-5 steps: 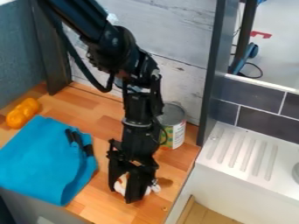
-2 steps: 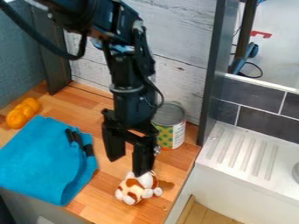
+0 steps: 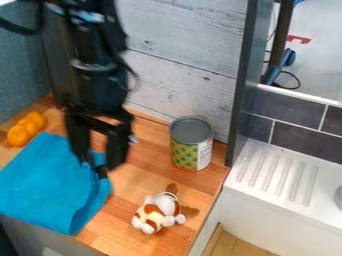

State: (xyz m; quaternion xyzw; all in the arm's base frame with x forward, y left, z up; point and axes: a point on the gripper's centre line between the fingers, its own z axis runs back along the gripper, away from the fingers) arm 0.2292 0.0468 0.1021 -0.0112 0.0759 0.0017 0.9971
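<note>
Black gripper [image 3: 99,166], fingers spread, hangs by far right part of blue cloth [image 3: 45,187]; cloth extends left and near, plush toy [image 3: 158,213] (brown-and-white, on wooden counter [image 3: 139,184]) lies right and near.

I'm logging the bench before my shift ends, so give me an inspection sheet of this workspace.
Surface: wooden counter; brown patches beside the plush toy, cause unclear.
Job's things: blue cloth, nearest the gripper; plush toy, brown and white, on the counter.
Clutter: upright can near the wall; orange object beside the cloth.
Gripper: by the cloth's upper right, fingers apart, nothing seen between them.
Cables: dark cable looping beside the arm.
Surroundings: plank wall, dark tiles, white ribbed drainer.
</note>
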